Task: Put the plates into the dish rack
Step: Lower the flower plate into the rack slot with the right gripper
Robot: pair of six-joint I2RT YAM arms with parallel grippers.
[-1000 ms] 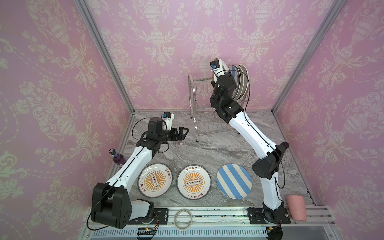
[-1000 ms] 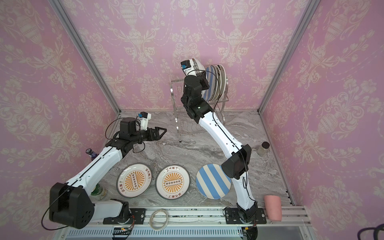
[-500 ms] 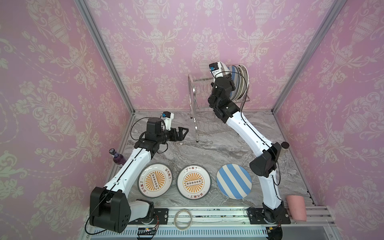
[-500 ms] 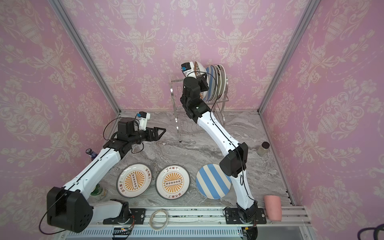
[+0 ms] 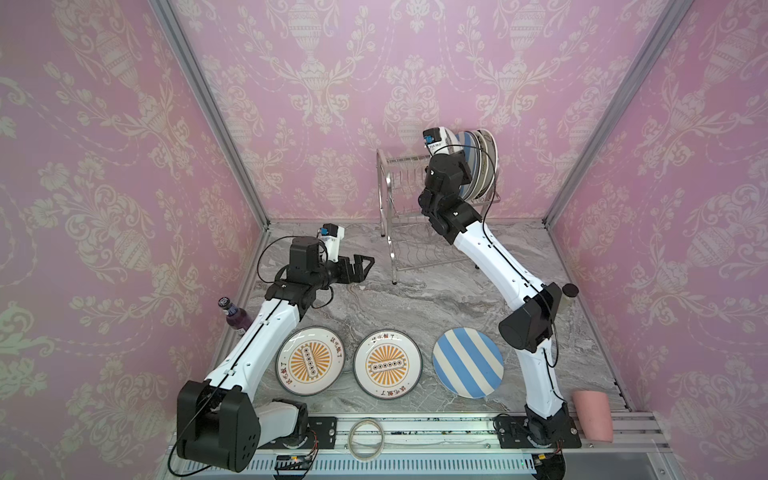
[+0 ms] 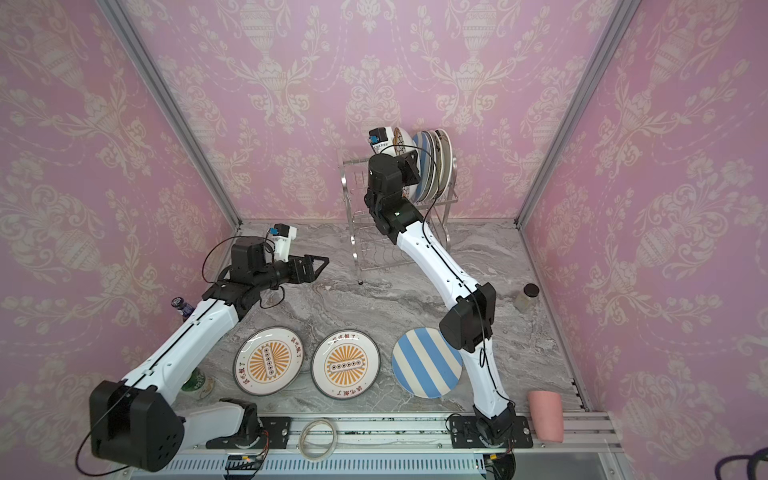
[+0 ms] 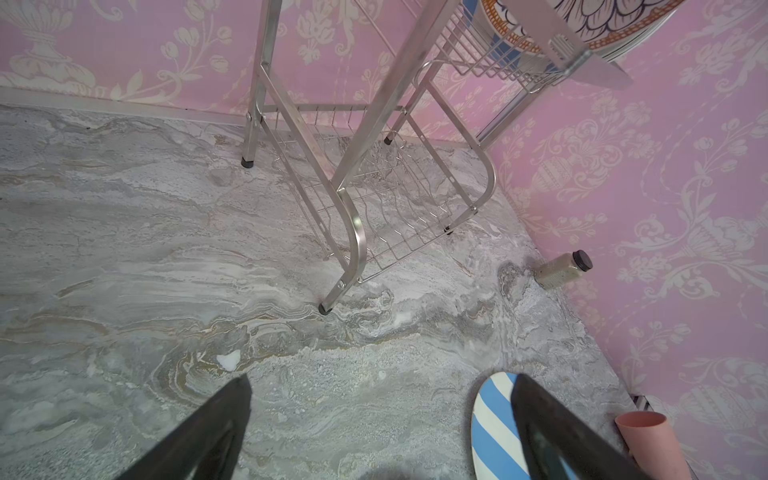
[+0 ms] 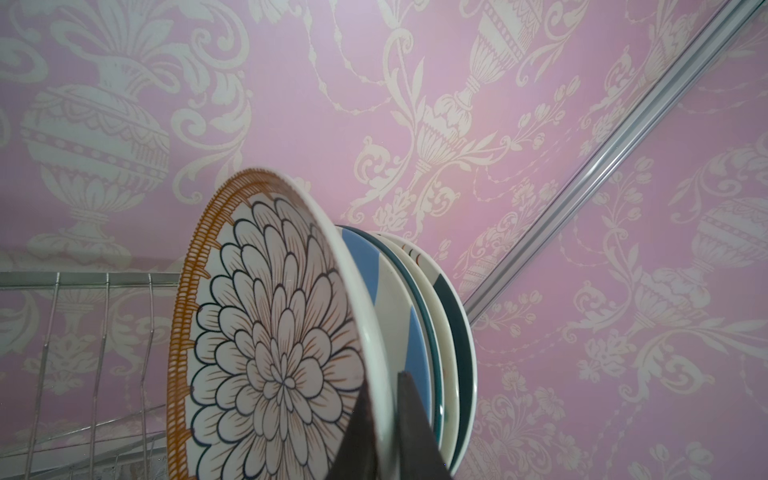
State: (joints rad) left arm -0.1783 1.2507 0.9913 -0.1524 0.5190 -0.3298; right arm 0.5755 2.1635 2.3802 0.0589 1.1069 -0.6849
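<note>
Right wrist view: right gripper [image 8: 384, 384] pinches rim of petal plate [image 8: 266, 353].

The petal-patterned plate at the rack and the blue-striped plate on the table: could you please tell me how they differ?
The petal-patterned plate shows dark-outlined petals inside an orange rim; the blue-striped plate has blue and white bands. The petal-patterned plate stands on edge at the upper tier of the dish rack; the blue-striped plate lies flat on the table. The right tool grips the petal-patterned plate's rim; nothing grips the blue-striped plate. Both are round.
</note>
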